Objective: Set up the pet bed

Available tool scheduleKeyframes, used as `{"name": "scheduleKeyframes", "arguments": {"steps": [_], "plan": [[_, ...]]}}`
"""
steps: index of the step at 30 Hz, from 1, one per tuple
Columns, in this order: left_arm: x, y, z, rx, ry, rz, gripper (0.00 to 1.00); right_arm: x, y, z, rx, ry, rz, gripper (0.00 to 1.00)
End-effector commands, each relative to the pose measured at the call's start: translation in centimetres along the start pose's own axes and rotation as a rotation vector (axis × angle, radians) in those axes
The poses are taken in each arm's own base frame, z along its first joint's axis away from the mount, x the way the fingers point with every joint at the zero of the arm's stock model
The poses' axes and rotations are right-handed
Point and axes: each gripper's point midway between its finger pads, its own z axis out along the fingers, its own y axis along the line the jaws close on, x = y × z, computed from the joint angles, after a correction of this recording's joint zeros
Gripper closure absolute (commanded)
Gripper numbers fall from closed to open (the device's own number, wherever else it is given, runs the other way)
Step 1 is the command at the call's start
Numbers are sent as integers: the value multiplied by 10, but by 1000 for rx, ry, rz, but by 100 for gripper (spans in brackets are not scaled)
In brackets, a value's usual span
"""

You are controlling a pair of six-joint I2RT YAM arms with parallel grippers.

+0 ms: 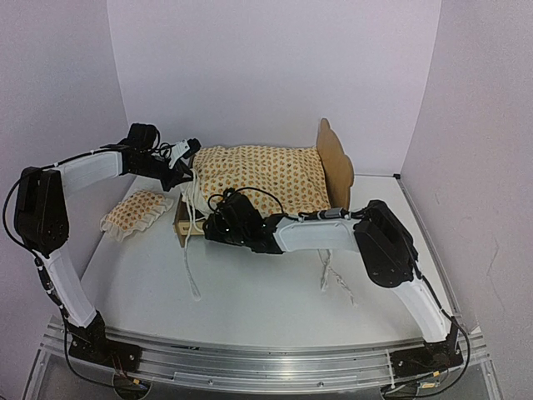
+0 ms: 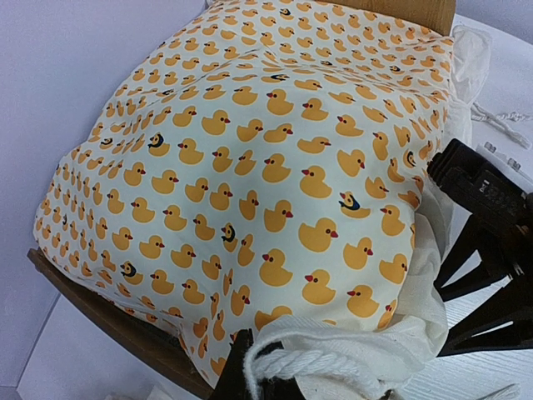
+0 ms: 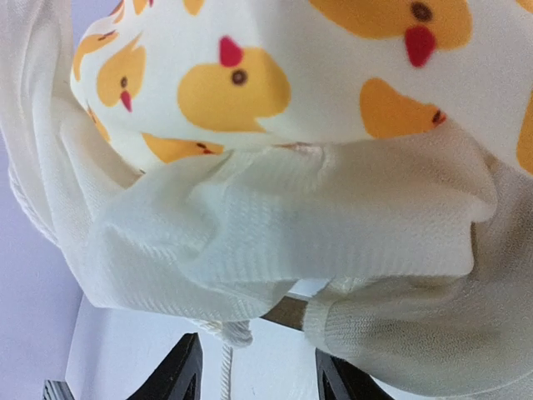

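Near edge: bare table (image 1: 250, 308) between the arm bases and the bed (image 1: 335, 158), so there is open room there. Ties (image 1: 191, 267) trail from the bed's near side onto it. Right arm lies low, elbow right, forearm reaching left along that side. Right gripper (image 3: 256, 348) is at the footboard corner, fingers apart, one tie hanging loose between them, nothing clamped. Pillow (image 1: 137, 212) is just left of the footboard. Bed sits mid-table, headboard right, cushion (image 1: 262, 175) on top. Left arm's elbow is out left. Left gripper (image 1: 190, 163) is at the cushion's near-left corner, pinched shut on its white edging. Far wall is close behind.
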Motion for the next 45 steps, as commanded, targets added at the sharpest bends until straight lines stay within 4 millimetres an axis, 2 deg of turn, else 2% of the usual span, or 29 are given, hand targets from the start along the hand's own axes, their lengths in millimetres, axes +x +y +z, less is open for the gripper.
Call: {"name": "scheduleKeyframes", "arguments": {"steps": [1,4,8,9,16,19,23,26,31,35,36,37,40,42,45], "plan": [[-23,5,-9,-15,-51,20,100,-32,26,-6,-73,-92,64,55],[-23,6,-9,-17,-53,21,100,-29,24,2,-72,-92,84,66],[-23,6,-9,-17,-52,22,100,-33,23,2,-63,-112,82,95],[-23,6,-9,-17,-52,21,100,-36,24,0,-62,-119,74,99],[-26,7,-9,-15,-61,16,100,-55,29,3,-86,-144,17,100],[-27,8,-9,-18,-64,14,100,-65,40,9,-117,-164,-34,100],[-28,8,-9,-18,-65,14,100,-58,24,25,-91,-131,-32,100],[-26,7,-10,-16,-61,15,100,-44,8,34,-43,-89,-57,100],[-22,6,-9,-19,-46,26,100,-33,-4,31,6,-27,-125,100],[-7,12,-3,-55,4,67,98,-31,-18,31,81,25,-171,100],[-2,15,-1,-67,24,85,92,-27,-26,30,118,47,-180,100],[5,18,2,-81,54,107,80,-26,-33,30,143,53,-182,100],[23,24,6,-91,134,146,56,-30,-39,24,172,58,-186,100],[26,26,3,-77,159,158,41,-39,-30,17,157,45,-204,100],[4,35,-15,-70,124,176,19,-58,-11,4,122,15,-238,98]]}}
